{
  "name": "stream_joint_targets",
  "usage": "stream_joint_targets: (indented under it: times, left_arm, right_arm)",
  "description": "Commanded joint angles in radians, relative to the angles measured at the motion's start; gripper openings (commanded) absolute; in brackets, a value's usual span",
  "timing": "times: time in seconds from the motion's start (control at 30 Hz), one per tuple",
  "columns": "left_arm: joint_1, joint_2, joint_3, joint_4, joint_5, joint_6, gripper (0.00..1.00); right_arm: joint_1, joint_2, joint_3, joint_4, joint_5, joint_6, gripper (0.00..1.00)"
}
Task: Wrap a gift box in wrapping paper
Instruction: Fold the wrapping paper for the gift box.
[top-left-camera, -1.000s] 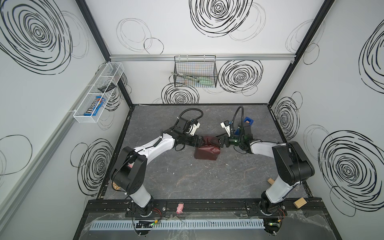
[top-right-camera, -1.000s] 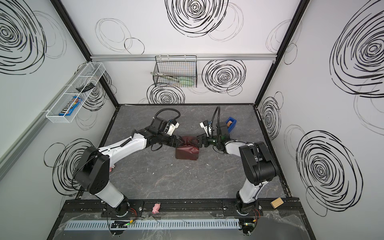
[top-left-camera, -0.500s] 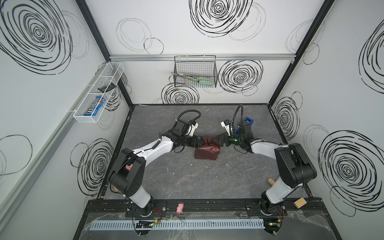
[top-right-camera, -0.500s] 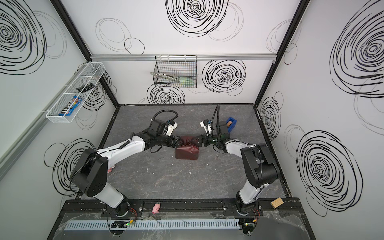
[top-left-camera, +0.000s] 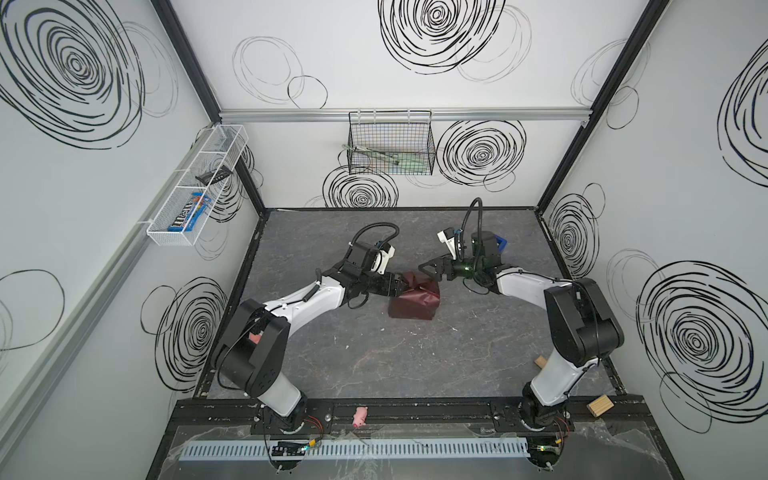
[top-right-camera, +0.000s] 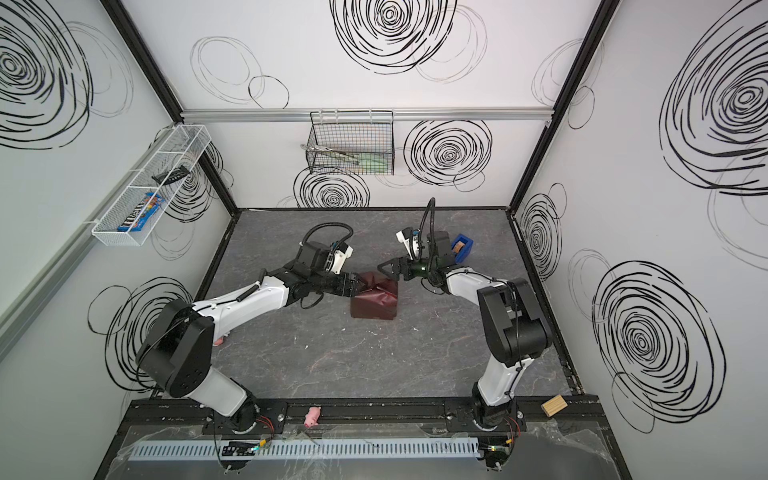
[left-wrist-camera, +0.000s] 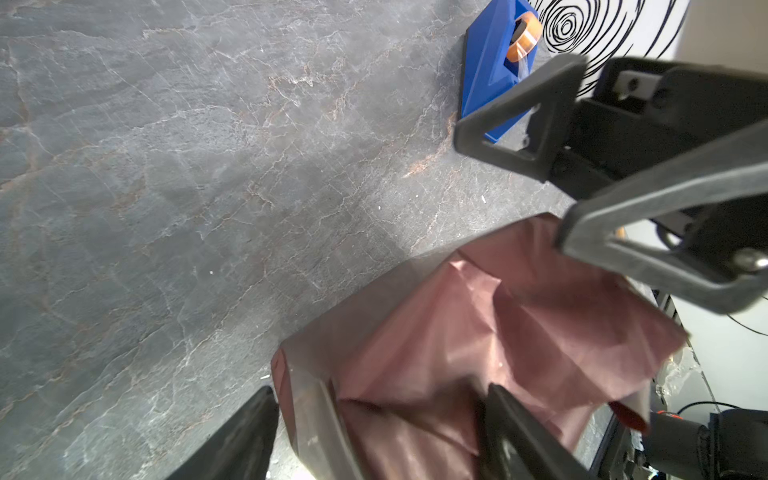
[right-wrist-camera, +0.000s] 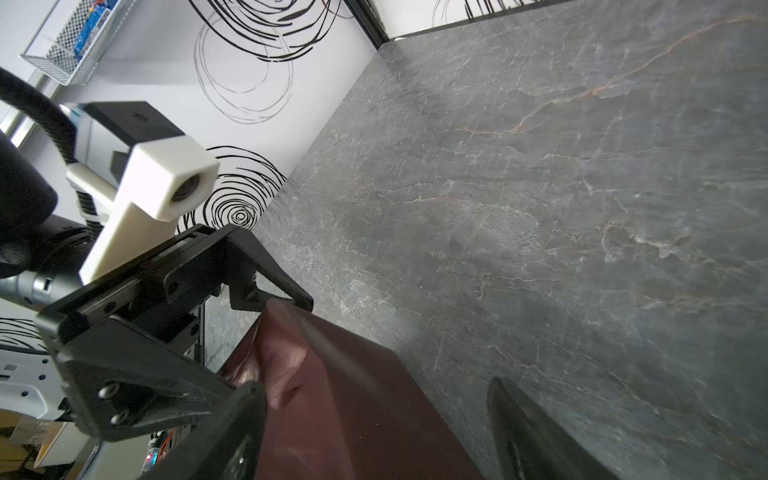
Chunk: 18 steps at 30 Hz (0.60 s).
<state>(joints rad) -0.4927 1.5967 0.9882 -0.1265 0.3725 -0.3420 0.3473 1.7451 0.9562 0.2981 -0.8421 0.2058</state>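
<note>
Top views, room: a dark grey marbled desk (top-left-camera: 374, 361) stands inside white walls scrawled with black spirals, with black posts at the corners.
Top views, parcel: maroon wrapping paper (top-left-camera: 415, 299) is folded into a block at mid-desk, towards the back. The gift box is wholly covered by it.
Top views, hands: the left hand (top-left-camera: 401, 284) is spread wide over the block's far left corner. The right hand (top-left-camera: 426, 268) is spread wide and empty, just off the far right corner.
Top views, around: a wire basket (top-left-camera: 390, 143) hangs on the back wall and a white wire shelf (top-left-camera: 195, 187) on the left wall. A blue tape dispenser (top-right-camera: 462, 246) sits behind the right arm, partly hidden. A wooden block (top-left-camera: 599, 404) lies on the front rail.
Left wrist view: bare desk (left-wrist-camera: 208, 187) fills most of the picture, with the tape dispenser (left-wrist-camera: 490, 70) by the wall. The left hand's fingers (left-wrist-camera: 249, 432) straddle a creased fold. They are blurred and cut off, so contact is unclear.
Right wrist view: the paper's (right-wrist-camera: 353, 395) smooth side lies between wide-set fingers (right-wrist-camera: 523, 424), and the left hand (right-wrist-camera: 270, 345) blocks the far corner.
</note>
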Motion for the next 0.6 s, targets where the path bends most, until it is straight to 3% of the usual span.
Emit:
stream_joint_targets:
  times: [0.0,0.37,0.57]
  left_arm:
    - [0.015,0.037,-0.057,-0.174,-0.126,0.025,0.80]
    - [0.047,0.027,-0.040,-0.171,-0.109,0.020,0.80]
    - [0.066,-0.046,-0.018,-0.138,-0.005,0.009,0.86]
  right_arm:
    - [0.027,0.004,0.001,-0.029,-0.034,-0.034,0.88]
    - [0.028,-0.050,-0.140,-0.001,-0.007,-0.040,0.87]
    - [0.029,-0.036,-0.155,0.007,0.001,-0.046,0.87]
